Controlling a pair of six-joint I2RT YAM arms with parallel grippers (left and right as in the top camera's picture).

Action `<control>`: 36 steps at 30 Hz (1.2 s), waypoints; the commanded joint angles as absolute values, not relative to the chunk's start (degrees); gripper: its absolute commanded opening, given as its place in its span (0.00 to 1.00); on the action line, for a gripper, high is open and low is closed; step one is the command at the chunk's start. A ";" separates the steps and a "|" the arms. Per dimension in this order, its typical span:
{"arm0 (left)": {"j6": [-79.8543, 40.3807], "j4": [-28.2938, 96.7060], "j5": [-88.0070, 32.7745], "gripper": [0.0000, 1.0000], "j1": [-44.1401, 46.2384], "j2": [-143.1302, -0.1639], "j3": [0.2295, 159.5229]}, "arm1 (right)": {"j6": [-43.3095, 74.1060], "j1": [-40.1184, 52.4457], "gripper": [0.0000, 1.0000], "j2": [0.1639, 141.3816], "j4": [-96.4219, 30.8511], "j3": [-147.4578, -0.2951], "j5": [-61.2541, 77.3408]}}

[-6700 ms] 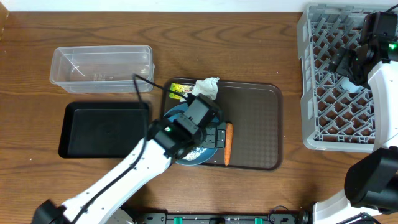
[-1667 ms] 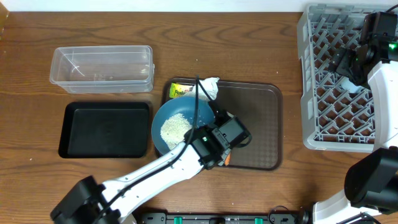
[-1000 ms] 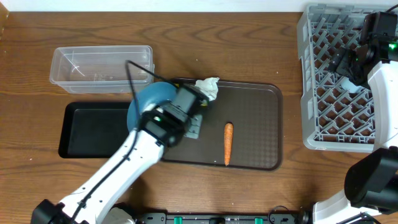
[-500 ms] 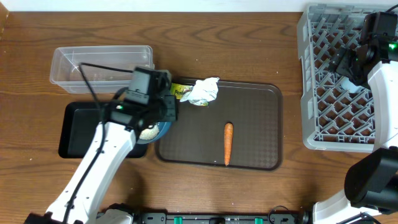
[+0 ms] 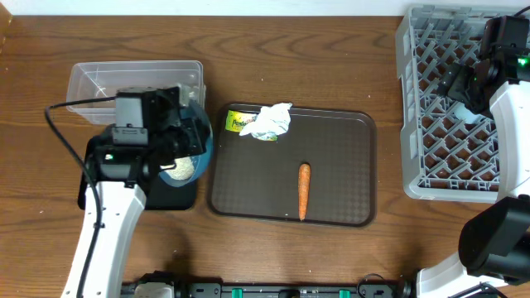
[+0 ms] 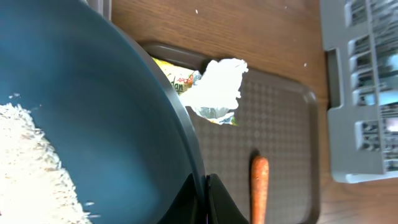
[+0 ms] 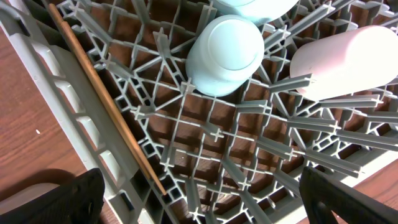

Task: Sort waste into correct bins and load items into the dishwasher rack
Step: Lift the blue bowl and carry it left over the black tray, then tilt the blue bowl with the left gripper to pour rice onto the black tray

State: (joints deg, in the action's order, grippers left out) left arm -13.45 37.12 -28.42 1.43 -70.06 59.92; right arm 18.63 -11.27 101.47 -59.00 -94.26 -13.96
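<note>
Two sets of jaws, two states. The left jaws are clamped together on the rim of the plate [image 6: 93, 112], at the bottom centre of the left wrist view. The right jaws stand wide apart and hold nothing, above the rack [image 5: 447, 108] at the right edge of the overhead frame.

The plate hangs left of centre in the overhead frame, carried by the left arm [image 5: 112, 215]. It is over the right end of the black tray [image 5: 174, 197] and just below the tub [image 5: 137, 79]. Rice [image 5: 183, 168] lies on the part of the plate towards the black tray. In the wrist view the rice sits at lower left, off to the side of the jaws. Whether the plate touches either bin cannot be told.

The likely next step is tipping the rice out, which turns on which bin lies under the plate's low edge. From above that looks to be the black tray, with the tub on the upper side.

The napkin [image 5: 269, 122], wrapper [image 5: 238, 122] and carrot [image 5: 304, 190] lie on the brown tray [image 5: 348, 165] at centre. The carrot's long axis runs up and down the frame. The left arm is far nearer to all three than the right arm [image 5: 505, 108].
</note>
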 commanded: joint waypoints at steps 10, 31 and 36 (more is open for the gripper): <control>-12.45 36.58 -47.35 0.06 -10.39 -69.60 60.10 | 17.96 -11.40 0.99 101.36 -58.98 -94.17 -14.79; -12.73 37.50 -64.14 0.06 -28.47 -69.60 58.81 | 17.96 -11.40 0.99 101.36 -58.98 -94.17 -14.79; -12.73 37.60 -64.18 0.06 -30.09 -69.60 56.23 | 17.96 -11.40 0.99 101.36 -58.98 -94.17 -14.79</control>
